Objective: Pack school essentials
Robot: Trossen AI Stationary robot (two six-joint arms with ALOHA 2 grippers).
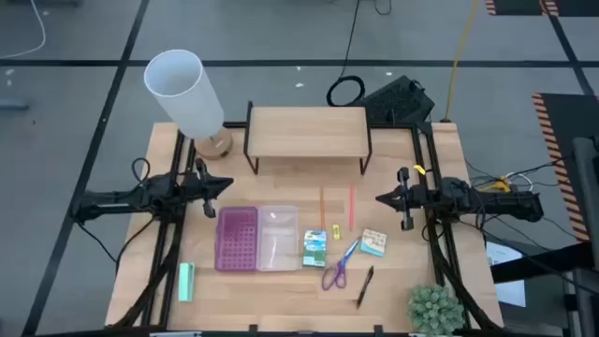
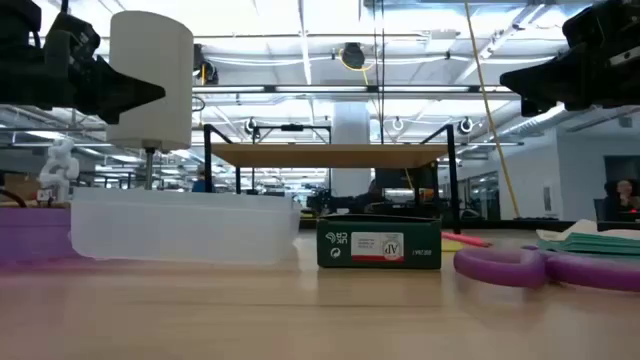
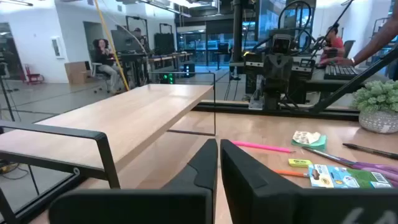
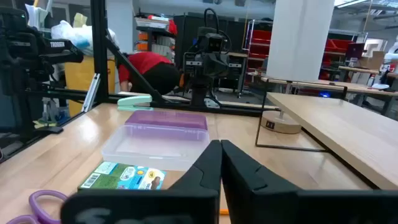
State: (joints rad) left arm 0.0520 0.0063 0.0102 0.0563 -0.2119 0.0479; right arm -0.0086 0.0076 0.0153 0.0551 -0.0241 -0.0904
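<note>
A pale matt wood bench (image 1: 281, 290) is seen; the case (image 1: 256, 238) is formed of studded purple and clear glossy plastic.

On the table (image 1: 281, 290) lie two pencils, one orange (image 1: 322, 207) and one pink (image 1: 352, 206), with one pair of purple-blue scissors (image 1: 337, 271), one black pen (image 1: 364, 286) and one tiny yellow piece (image 1: 336, 231). There is one green-blue packet (image 1: 314, 247), one teal-beige pad (image 1: 373, 242), one mint-green block (image 1: 185, 281) and one purple case with a clear half (image 1: 256, 238). One wooden shelf (image 1: 307, 131), one white lamp (image 1: 184, 94) and one small plant (image 1: 434, 308) complete the count.
</note>
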